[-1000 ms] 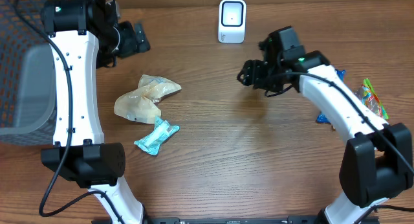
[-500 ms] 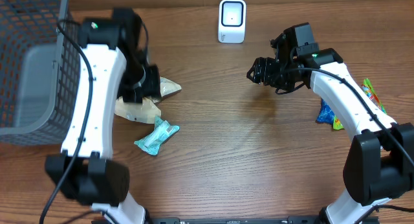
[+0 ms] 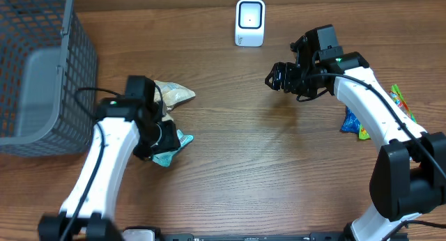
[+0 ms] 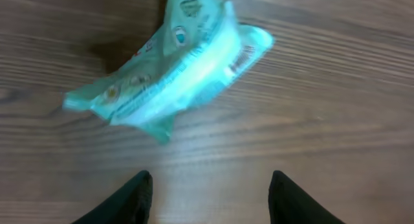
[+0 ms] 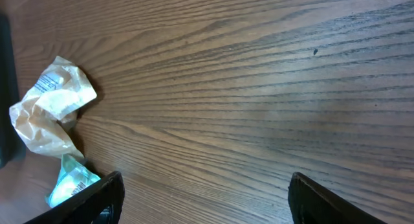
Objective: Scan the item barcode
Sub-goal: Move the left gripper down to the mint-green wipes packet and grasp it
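Reaching for the item looked to be the step in hand: the left gripper hovered low over the teal packet, jaws apart and nothing between them; the packet lay on the counter just ahead of the fingertips, near the crumpled beige wrapper and well apart from the scanner at the far edge. The barcode showed at one end of the packet, facing up. The next move probably called for lowering and pinching the packet across its middle, leaving that printed end bare; then a lift, a carry across to the scanner and a turn to face the code to its window. The right gripper hung open and empty above bare wood, nearer the scanner.

The counter was brown wood grain, smooth and flat; a thin film packet on it could have slid under a shallow pinch. A wire basket stood at the far left corner; bright packets lay at the right edge; nothing of the room beyond the counter showed.
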{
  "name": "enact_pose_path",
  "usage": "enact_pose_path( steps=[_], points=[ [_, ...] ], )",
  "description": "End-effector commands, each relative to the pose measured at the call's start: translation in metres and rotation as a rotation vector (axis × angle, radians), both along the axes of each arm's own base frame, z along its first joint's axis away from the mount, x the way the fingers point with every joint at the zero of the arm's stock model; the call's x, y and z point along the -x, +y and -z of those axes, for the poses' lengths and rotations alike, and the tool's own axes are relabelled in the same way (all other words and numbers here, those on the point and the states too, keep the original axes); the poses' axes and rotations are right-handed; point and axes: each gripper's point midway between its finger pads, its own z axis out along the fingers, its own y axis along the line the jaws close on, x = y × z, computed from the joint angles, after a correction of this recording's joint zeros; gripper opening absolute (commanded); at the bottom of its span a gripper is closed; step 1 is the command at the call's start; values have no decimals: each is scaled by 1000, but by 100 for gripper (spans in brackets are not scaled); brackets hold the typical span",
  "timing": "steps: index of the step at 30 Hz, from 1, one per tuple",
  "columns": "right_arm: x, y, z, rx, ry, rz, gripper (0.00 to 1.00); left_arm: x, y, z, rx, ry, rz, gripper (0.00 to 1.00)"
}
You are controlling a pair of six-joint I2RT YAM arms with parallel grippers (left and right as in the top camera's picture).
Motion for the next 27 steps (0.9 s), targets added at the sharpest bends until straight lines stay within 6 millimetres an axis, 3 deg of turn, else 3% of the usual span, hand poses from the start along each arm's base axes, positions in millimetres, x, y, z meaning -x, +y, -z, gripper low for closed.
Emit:
enact_pose_path(
  steps=[1,7,15,20,27],
  points=[
    [-5,1,-20,-11,-57,-14,82,-4,9,30,-33,78,-74,45],
    [-5,1,-20,-3,-70,-36,83,-16,23,61,-87,118,-120,41],
    [-5,0,-20,4,-80,-52,84,-21,23,73,-81,121,-47,40],
    [-5,0,-20,6,-83,-56,84,-19,22,73,-80,131,-46,9],
    [-5,1,-20,5,-83,-57,84,-17,19,73,-63,139,-45,4]
  ],
)
